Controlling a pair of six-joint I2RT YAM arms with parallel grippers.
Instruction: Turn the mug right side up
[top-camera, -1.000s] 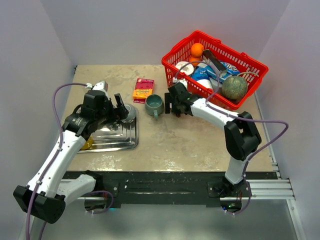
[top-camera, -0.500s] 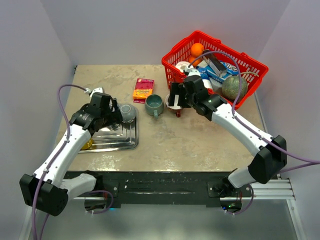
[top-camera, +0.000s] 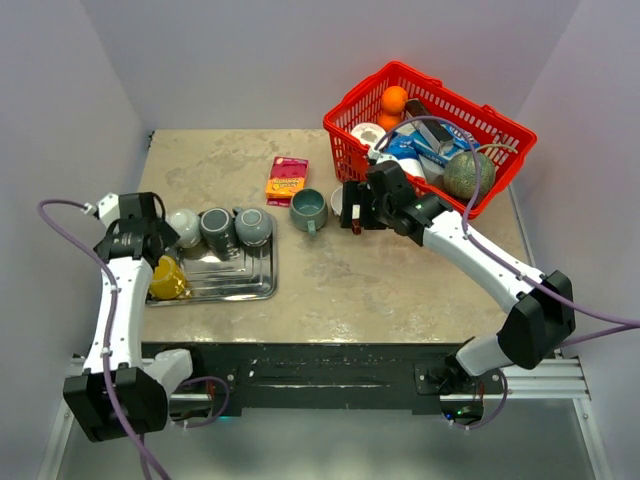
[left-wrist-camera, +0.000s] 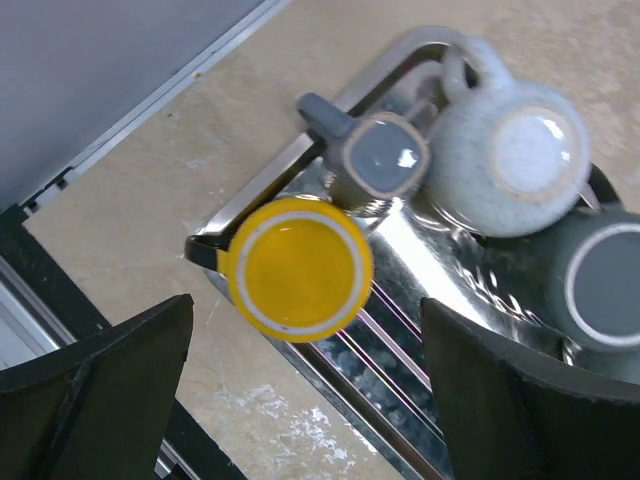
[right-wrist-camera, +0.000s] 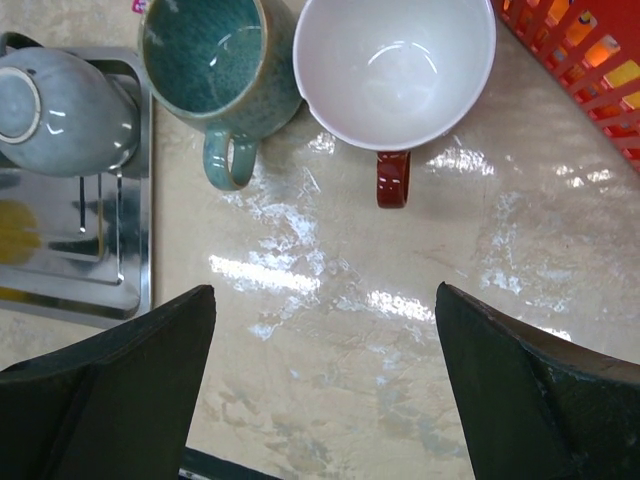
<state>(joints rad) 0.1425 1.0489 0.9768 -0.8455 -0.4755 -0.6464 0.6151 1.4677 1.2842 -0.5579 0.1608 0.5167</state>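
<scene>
Where pale walls close three sides, desk (top-camera: 380, 290): mottled beige, glossy under the lights.
Mug (right-wrist-camera: 395, 70): mouth up on the desk, white inside, red handle, just beside teal mug (right-wrist-camera: 210, 50), near red basket (top-camera: 362, 92).
Right tool (right-wrist-camera: 325, 300): fingers wide apart above the mug, empty.
Left tool (left-wrist-camera: 308, 320): fingers wide apart over tray (top-camera: 245, 278), bottom-up yellow mug (left-wrist-camera: 300, 265) beneath.
Top view: right tool hides most of the mug.
Left wrist view: dark grey mug (left-wrist-camera: 600, 290) cut off at the edge.

An upside-down yellow mug (left-wrist-camera: 300, 265) sits between the 2 black fingers (left-wrist-camera: 100, 400), nearer the left one. Past it, a small grey mug (left-wrist-camera: 378, 160) and a pale mug (left-wrist-camera: 515, 160) sit side by side on a shiny tray (left-wrist-camera: 430, 295).
</scene>
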